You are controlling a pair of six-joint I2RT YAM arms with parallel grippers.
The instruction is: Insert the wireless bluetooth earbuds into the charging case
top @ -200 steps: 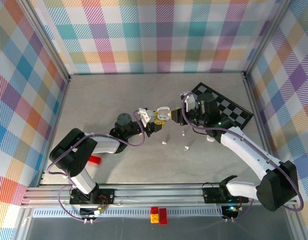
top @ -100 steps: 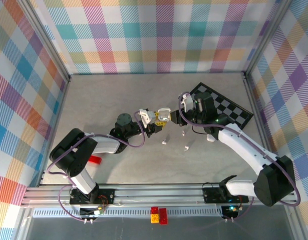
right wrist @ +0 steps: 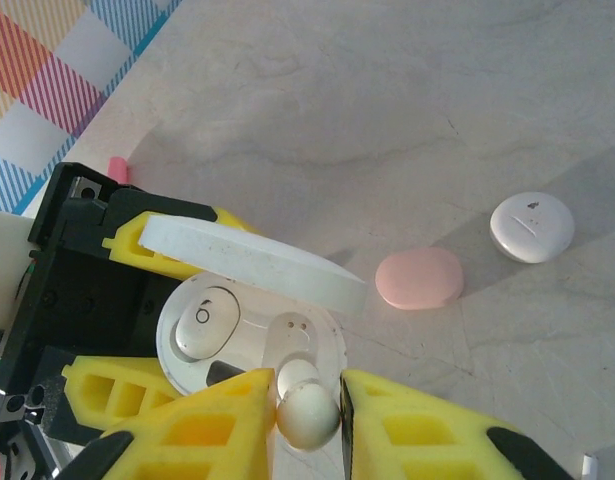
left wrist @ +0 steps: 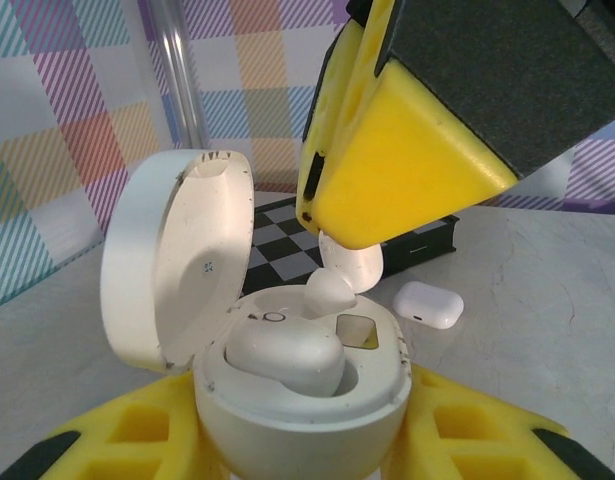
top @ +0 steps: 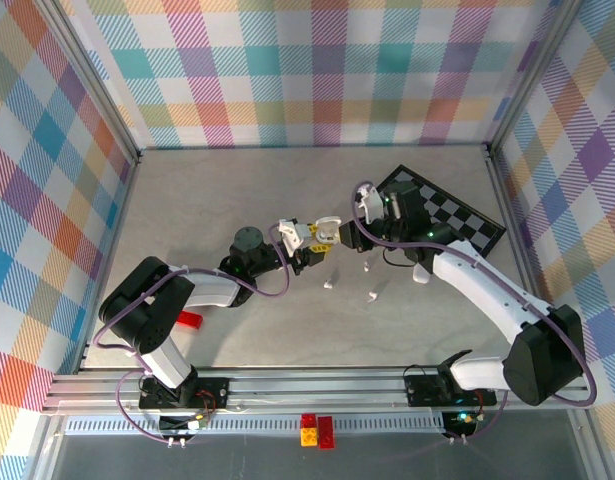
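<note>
My left gripper (left wrist: 302,445) (top: 305,242) is shut on the round white charging case (left wrist: 302,395) (right wrist: 237,345), held above the table's middle. The case's lid (left wrist: 177,255) (right wrist: 252,262) stands open. One white earbud (left wrist: 284,355) (right wrist: 200,328) sits in its slot. My right gripper (right wrist: 307,415) (top: 337,232) is shut on a second white earbud (right wrist: 309,418) (left wrist: 332,290). It holds that earbud right over the empty slot (right wrist: 299,335), its tip at the slot's edge. Whether the earbud touches the slot I cannot tell.
A pink oval case (right wrist: 419,278) and a white round case (right wrist: 532,227) lie on the table below. Another small white case (left wrist: 428,304) lies near the checkerboard (top: 452,215). A red brick (top: 190,320) lies by the left arm.
My right gripper has moved down with the earbud, closing in on the open case. The left gripper and the case have stayed put.
</note>
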